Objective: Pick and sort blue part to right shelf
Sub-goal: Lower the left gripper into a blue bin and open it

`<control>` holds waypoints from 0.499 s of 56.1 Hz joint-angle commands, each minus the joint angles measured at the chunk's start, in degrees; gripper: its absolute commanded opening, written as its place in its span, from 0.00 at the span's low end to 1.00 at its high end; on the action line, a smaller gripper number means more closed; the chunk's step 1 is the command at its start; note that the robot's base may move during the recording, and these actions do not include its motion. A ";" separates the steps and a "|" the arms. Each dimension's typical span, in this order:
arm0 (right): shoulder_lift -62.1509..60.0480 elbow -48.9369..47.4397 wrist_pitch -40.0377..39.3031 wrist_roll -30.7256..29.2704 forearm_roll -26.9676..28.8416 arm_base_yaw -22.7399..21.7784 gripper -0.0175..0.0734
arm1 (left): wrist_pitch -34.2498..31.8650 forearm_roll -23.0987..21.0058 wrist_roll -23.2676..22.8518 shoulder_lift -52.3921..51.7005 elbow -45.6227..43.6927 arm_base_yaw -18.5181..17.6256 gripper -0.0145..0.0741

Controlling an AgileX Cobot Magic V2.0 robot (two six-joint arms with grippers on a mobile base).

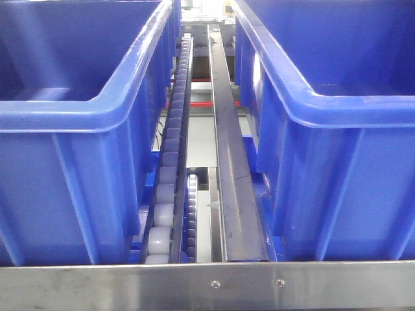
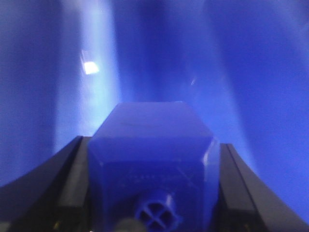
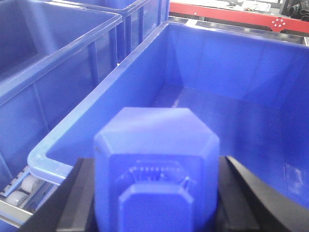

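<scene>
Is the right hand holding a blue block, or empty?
Holding: the blue part sits between the right gripper's black fingers, over a blue bin.

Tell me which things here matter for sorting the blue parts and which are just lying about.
Job: left end effector, holding blue part; right end effector, holding second blue part; bin below it.
Lying about: roller track; metal rail; steel front bar.

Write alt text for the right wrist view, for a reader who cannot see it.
A blue part sits clamped between the black fingers of the right gripper, facing an open blue bin. A second bin stands to its left, with rollers at lower left.
</scene>
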 commanded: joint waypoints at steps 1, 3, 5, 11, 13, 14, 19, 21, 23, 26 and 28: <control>0.90 -1.62 -5.31 -0.25 0.68 -0.13 0.33 | -4.47 -0.01 -0.01 5.52 -4.25 0.07 0.54; 0.90 -1.62 -5.31 -0.25 0.68 -0.13 0.33 | -4.47 0.27 -0.01 8.12 -5.21 0.07 0.54; 0.90 -1.62 -5.31 -0.25 0.68 -0.13 0.33 | -4.61 0.78 -0.01 11.19 -6.19 0.07 0.54; 0.90 -1.62 -5.31 -0.25 0.68 -0.13 0.33 | -4.89 1.58 -0.01 17.96 -8.17 0.07 0.54; 0.90 -1.62 -5.31 -0.25 0.68 -0.13 0.33 | -5.18 1.58 -0.01 19.94 -8.63 0.07 0.54; 0.90 -1.62 -5.31 -0.25 0.68 -0.13 0.33 | -5.34 1.58 -0.01 21.10 -8.90 0.07 0.54; 0.90 -1.62 -5.31 -0.25 0.68 -0.13 0.33 | -6.02 1.71 -0.01 25.54 -9.99 0.07 0.54; 0.90 -1.62 -5.31 -0.25 0.68 -0.13 0.33 | -6.02 1.71 -0.01 26.91 -10.36 0.07 0.54; 0.90 -1.62 -5.31 -0.25 0.68 -0.13 0.33 | -6.02 1.71 -0.01 27.87 -10.67 0.07 0.55; 0.90 -1.62 -5.31 -0.25 0.68 -0.13 0.33 | -6.02 1.71 -0.01 29.43 -11.08 0.07 0.56; 0.90 -1.62 -5.31 -0.25 0.68 -0.13 0.33 | -6.02 1.71 -0.01 30.12 -11.32 0.07 0.59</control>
